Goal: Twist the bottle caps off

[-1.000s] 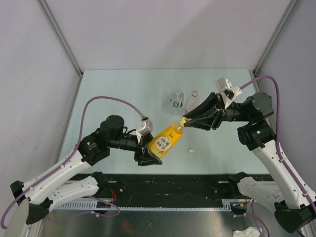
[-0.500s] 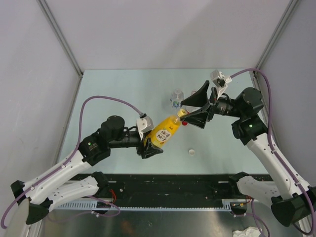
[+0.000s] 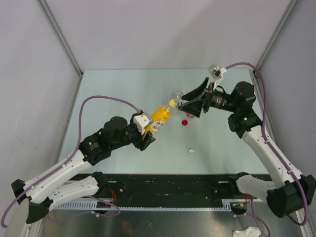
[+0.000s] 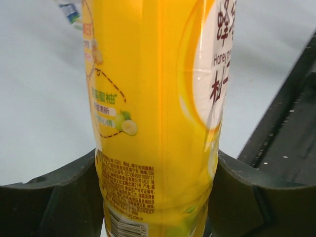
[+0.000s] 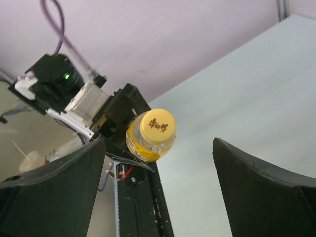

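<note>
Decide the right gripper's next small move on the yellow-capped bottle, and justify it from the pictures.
Probably ease the right gripper forward and close on the yellow cap: it sits screwed on, just ahead of the open jaws, untouched, while the left gripper clamps the orange bottle tilted toward it.

Bright, even light; soft shadows

Left gripper (image 3: pixel 146 133) has the bottle (image 3: pixel 159 118) between its fingers, tilted, neck running out ahead toward the right gripper (image 3: pixel 191 102), whose spread fingers sit just beyond the bottle's cap (image 3: pixel 172 102). A second bottle (image 3: pixel 176 94) stands on the table (image 3: pixel 108 98) just behind that cap. One loose cap (image 3: pixel 185 122) lies under the right gripper, with another loose cap (image 3: pixel 191 151) nearer the arm bases.
</note>
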